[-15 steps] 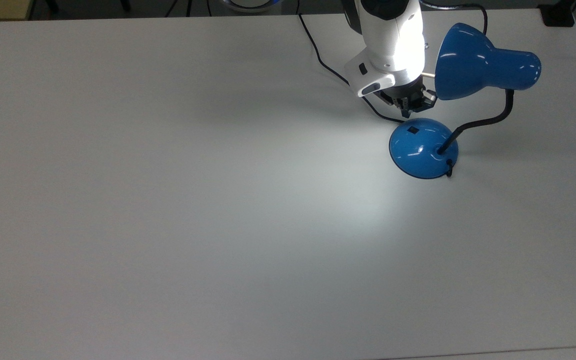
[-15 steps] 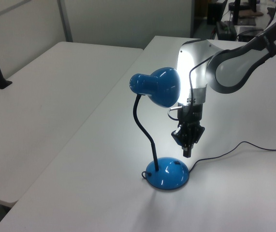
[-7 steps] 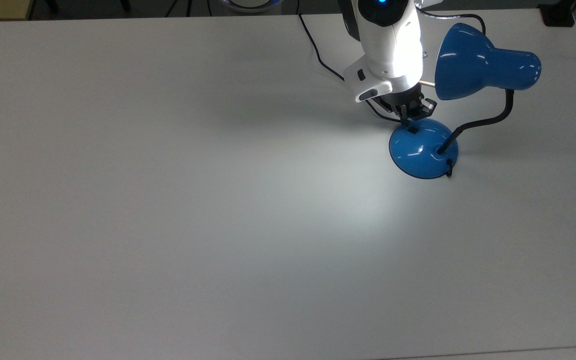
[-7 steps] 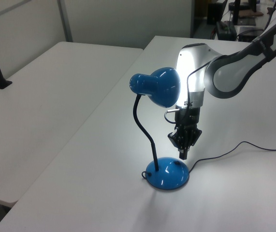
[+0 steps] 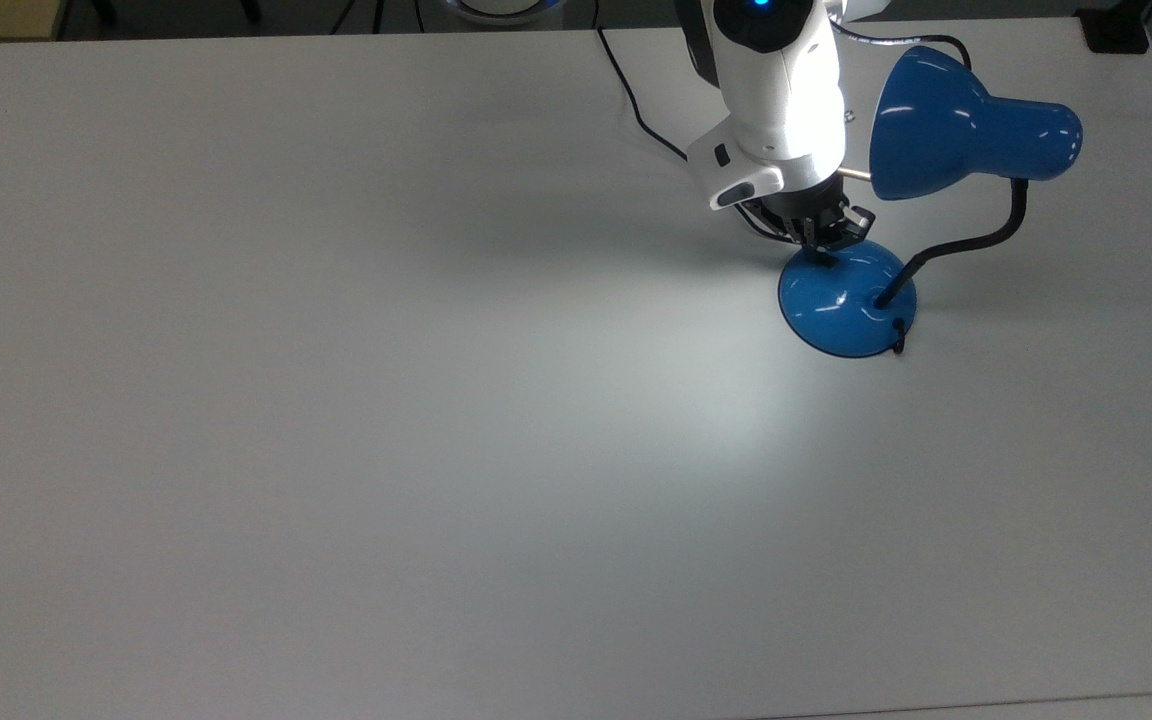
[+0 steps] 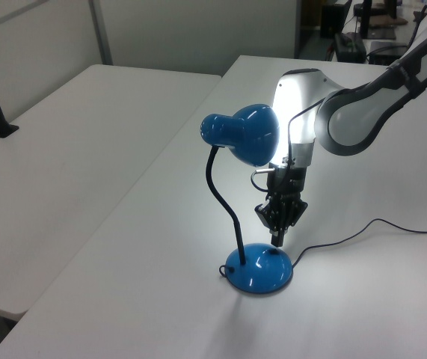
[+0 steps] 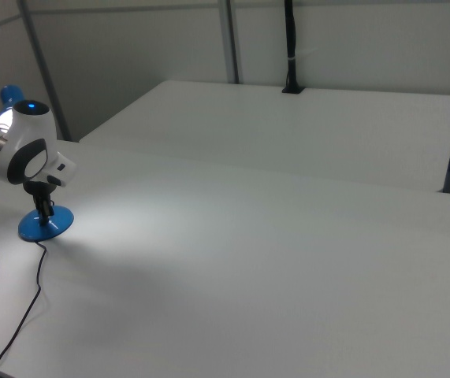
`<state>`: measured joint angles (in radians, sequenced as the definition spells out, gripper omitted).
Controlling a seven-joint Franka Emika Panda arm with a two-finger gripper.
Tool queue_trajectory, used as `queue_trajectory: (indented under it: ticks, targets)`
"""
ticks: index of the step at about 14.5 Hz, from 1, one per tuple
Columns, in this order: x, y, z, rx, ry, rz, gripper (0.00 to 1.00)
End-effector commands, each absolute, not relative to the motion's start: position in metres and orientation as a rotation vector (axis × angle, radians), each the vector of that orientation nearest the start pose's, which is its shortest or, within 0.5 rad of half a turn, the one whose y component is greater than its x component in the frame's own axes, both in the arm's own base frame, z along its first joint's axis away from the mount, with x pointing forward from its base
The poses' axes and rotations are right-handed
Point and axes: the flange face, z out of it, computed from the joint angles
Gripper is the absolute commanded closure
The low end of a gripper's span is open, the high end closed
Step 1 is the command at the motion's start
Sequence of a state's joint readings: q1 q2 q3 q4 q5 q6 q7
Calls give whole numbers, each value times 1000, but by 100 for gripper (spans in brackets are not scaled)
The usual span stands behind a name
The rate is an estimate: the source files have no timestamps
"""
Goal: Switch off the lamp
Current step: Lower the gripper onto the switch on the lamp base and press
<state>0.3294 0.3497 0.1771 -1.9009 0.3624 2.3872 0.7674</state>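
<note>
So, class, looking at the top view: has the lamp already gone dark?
No: the lamp is lit, throwing a bright pool onto the white table while the gripper is at its base.

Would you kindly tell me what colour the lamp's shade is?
The lamp's shade is glossy blue, clearest in the top view.

Looked like a lab or office, plain white tables (image 6: 86, 142) pushed together, grey partition walls (image 7: 351, 47), far equipment clutter (image 6: 363, 30)
</note>
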Motion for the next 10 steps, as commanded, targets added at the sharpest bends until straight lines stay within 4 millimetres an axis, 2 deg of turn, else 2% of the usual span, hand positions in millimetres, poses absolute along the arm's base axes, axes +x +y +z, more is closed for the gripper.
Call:
queue_trajectory:
  ticks: [1, 10]
  targets:
    - [555, 320, 331, -2674, 737, 114, 100]
    - [556, 323, 323, -2660, 776, 106, 100]
